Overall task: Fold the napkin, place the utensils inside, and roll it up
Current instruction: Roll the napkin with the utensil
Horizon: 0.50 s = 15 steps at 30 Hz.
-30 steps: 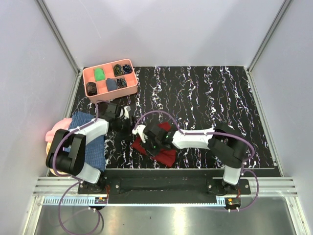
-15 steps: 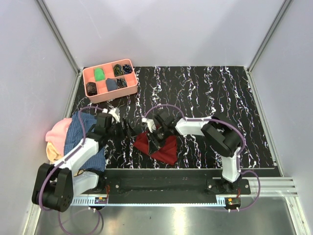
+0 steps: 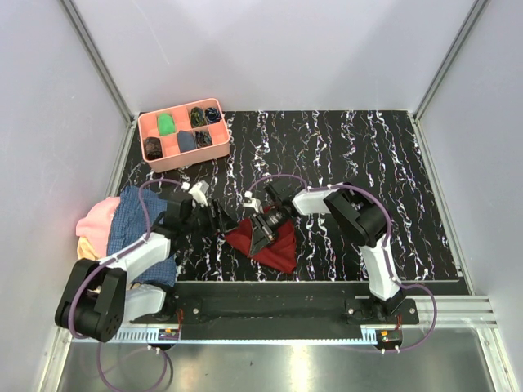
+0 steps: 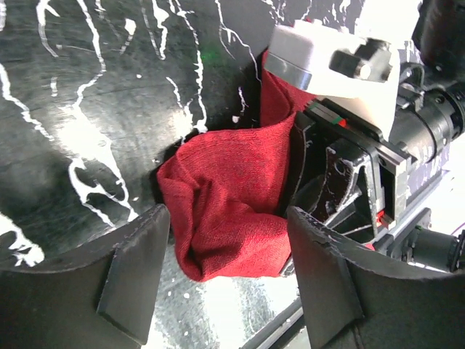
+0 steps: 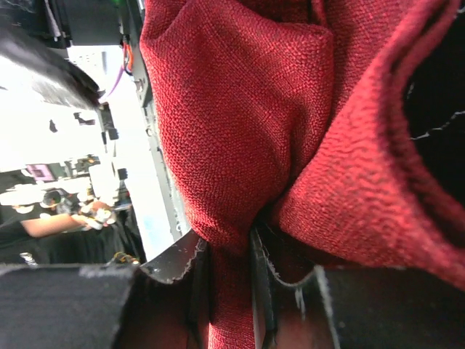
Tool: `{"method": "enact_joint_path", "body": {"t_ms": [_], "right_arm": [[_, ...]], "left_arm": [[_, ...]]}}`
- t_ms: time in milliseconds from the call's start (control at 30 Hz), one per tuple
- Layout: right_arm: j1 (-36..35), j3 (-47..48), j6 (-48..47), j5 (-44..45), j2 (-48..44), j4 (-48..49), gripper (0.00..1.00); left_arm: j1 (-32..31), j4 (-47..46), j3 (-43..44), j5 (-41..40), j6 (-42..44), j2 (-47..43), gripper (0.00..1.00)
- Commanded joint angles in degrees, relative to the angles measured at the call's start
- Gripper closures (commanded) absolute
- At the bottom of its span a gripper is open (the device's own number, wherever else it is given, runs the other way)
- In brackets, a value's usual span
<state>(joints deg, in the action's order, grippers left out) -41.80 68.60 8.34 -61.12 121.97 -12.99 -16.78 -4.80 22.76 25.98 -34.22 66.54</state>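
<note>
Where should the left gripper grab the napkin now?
The bunched lobe at the napkin end facing the left gripper, away from the right gripper, which pinches a fold. Come in low from the left: the lobe is thick, rounded and lined up between the open left fingers, so a straight advance and close should probably do.

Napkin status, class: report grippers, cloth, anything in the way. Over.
Right gripper shut on napkin. Left gripper open, empty, at napkin's edge. Napkin bunched, not rolled. No obstruction seen.
</note>
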Motion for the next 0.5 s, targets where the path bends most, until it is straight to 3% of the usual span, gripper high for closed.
{"method": "enact_joint_path", "body": {"t_ms": [0,367,467], "right_arm": [[1.1,0.7,1.2,0.4,2.5,-3.3,0.8],[1.9,0.9,1.9,1.5,3.0,-3.3,0.79],[2.2,0.9,2.0,2.1,2.9,-3.2,0.79]], "left_arm": [[-1.0,-7.5,-0.4,2.4,-0.7,1.9,0.34],[-2.9,-11.0,-3.1,5.6,-2.7,4.4,0.53],[-3.0,-9.4,-3.9,5.8,-2.5,3.5,0.63]]}}
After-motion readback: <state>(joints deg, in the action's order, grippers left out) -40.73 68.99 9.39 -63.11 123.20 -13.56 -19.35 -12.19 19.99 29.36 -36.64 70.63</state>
